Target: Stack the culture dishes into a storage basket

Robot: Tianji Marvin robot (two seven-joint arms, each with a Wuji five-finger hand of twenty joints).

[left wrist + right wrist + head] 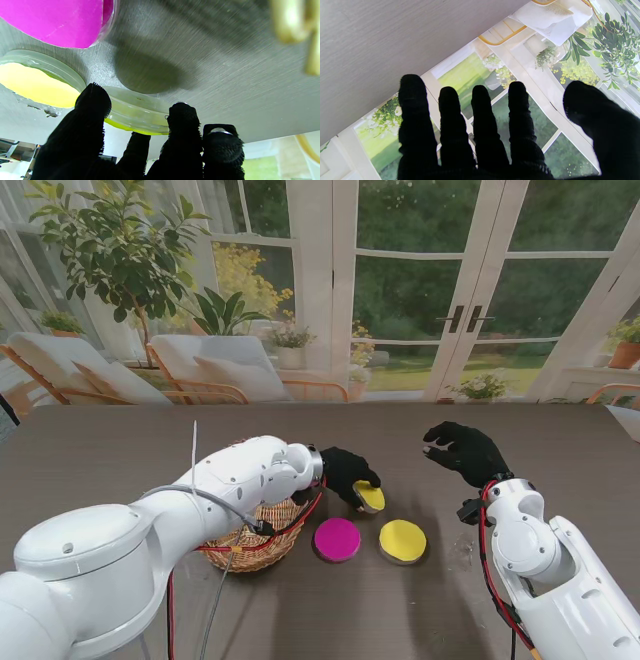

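My left hand (pixel 345 471) in its black glove is shut on a yellow culture dish (pixel 370 497), tilted and lifted a little off the table. The left wrist view shows that held yellow dish (pixel 135 112) pinched between thumb and fingers (pixel 183 117), its shadow on the table. A magenta dish (pixel 337 539) and a second yellow dish (pixel 402 541) lie flat on the table nearer to me. The wicker basket (pixel 262 532) sits under my left forearm, mostly hidden. My right hand (pixel 463 450) hovers open to the right, fingers (pixel 480 110) spread, holding nothing.
The dark table (pixel 120 460) stretches to a far edge by glass doors. Red and white cables (pixel 215 550) hang from my left arm across the basket. A small wet-looking smear (pixel 462 548) marks the table beside the flat yellow dish.
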